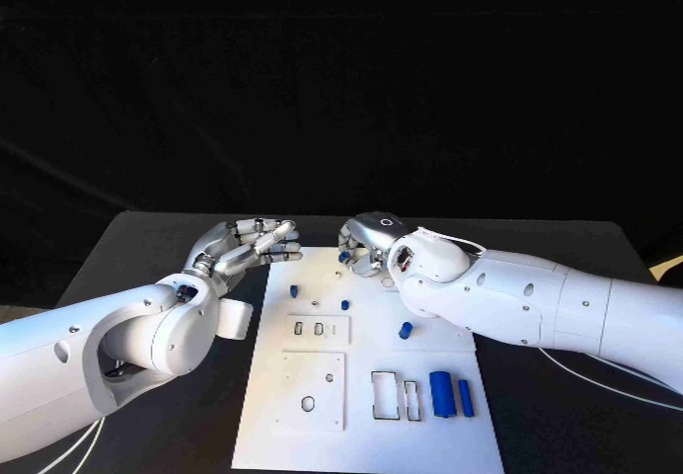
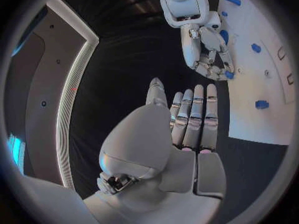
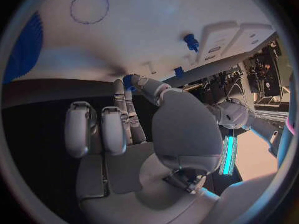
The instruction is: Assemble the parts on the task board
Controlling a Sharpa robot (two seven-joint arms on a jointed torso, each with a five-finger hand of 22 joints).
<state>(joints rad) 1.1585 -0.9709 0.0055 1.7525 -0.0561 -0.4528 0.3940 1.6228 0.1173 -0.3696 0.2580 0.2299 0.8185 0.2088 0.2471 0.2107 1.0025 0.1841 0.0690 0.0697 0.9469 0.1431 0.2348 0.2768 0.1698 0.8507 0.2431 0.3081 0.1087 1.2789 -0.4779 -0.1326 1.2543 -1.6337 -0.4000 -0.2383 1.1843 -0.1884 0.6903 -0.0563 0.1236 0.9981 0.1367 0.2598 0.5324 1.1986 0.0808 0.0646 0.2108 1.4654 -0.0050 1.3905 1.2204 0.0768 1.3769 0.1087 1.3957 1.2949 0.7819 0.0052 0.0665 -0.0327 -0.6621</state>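
**Both hands at the far end of the task board**

Right hand (image 1: 373, 240): fingers curled down at the board's far edge, tips at a small blue part (image 2: 229, 75); whether they pinch it cannot be told. Left hand (image 1: 245, 247): fingers straight, close together, holding nothing, just left of the far left corner. Task board (image 1: 285, 425): white plate, mid-table. On it: blue pegs (image 1: 295, 291) toward the far end, two blue cylinders (image 1: 451, 394) near right. Black table (image 1: 157, 237) beneath.

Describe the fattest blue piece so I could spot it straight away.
Start at the white task board in the middle of the black table. Go to its near right corner: the thick blue cylinder lies there beside a slimmer blue rod, and is clearly stouter.
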